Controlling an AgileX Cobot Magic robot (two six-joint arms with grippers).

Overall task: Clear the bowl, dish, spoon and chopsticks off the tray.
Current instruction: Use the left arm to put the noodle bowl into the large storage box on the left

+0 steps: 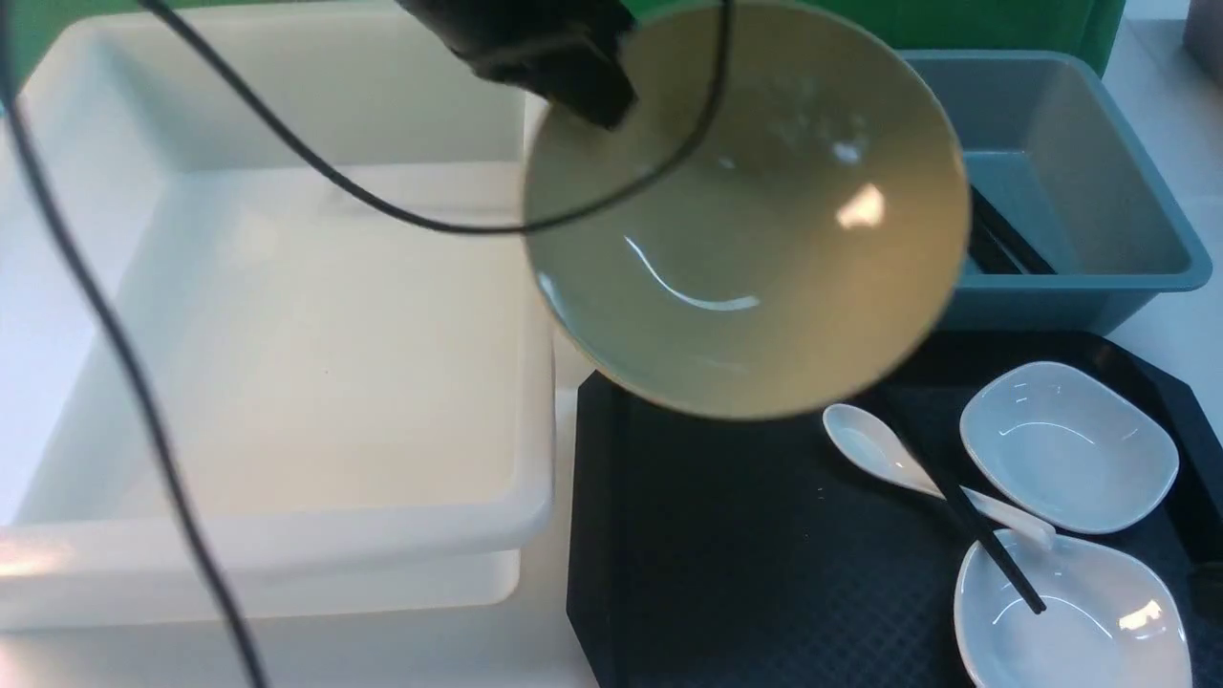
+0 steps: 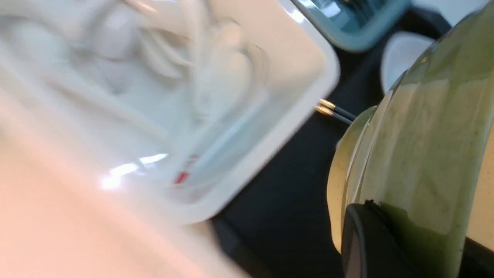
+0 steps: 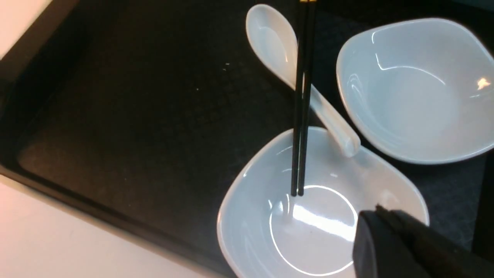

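- Black tray [image 1: 726,573] beside a white bin [image 1: 287,363].
- Our left gripper [image 1: 585,96] pinches the raised yellow bowl [image 1: 764,239] by its rim.
- Our right gripper [image 3: 380,227] is closed, empty.

place: lab-style test bench | signs: white bin [image 1: 287,535], grey-blue bin [image 1: 1080,162], green backdrop [image 1: 1013,24]

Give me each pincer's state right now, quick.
Left pincer: closed on the rim of the large glossy mustard-yellow round bowl.
Right pincer: closed, holding nothing.
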